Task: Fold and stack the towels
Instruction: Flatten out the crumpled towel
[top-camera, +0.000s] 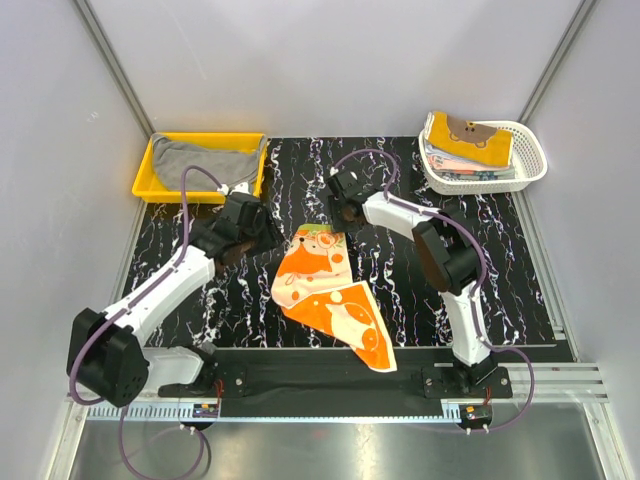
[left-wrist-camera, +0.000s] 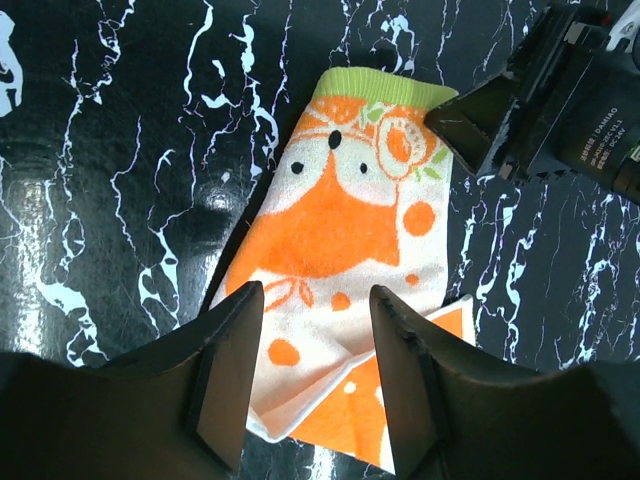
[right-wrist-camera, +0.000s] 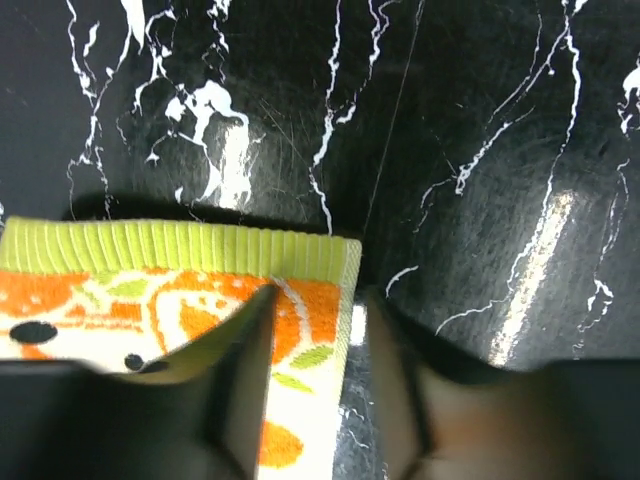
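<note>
An orange and white towel (top-camera: 325, 290) with a green hem lies partly folded on the black marbled table (top-camera: 400, 290). Its near corner hangs over the front edge. My left gripper (top-camera: 268, 236) is open just left of the towel; in the left wrist view (left-wrist-camera: 312, 345) its fingers straddle the towel's edge (left-wrist-camera: 330, 230). My right gripper (top-camera: 338, 218) is open at the towel's far green-hemmed corner (right-wrist-camera: 300, 290), one finger over the cloth and one over bare table. A grey towel (top-camera: 205, 160) lies in the yellow tray. Folded towels (top-camera: 468, 145) are stacked in the white basket.
The yellow tray (top-camera: 150, 175) stands at the back left. The white lattice basket (top-camera: 530, 160) stands at the back right. White walls close in both sides and the back.
</note>
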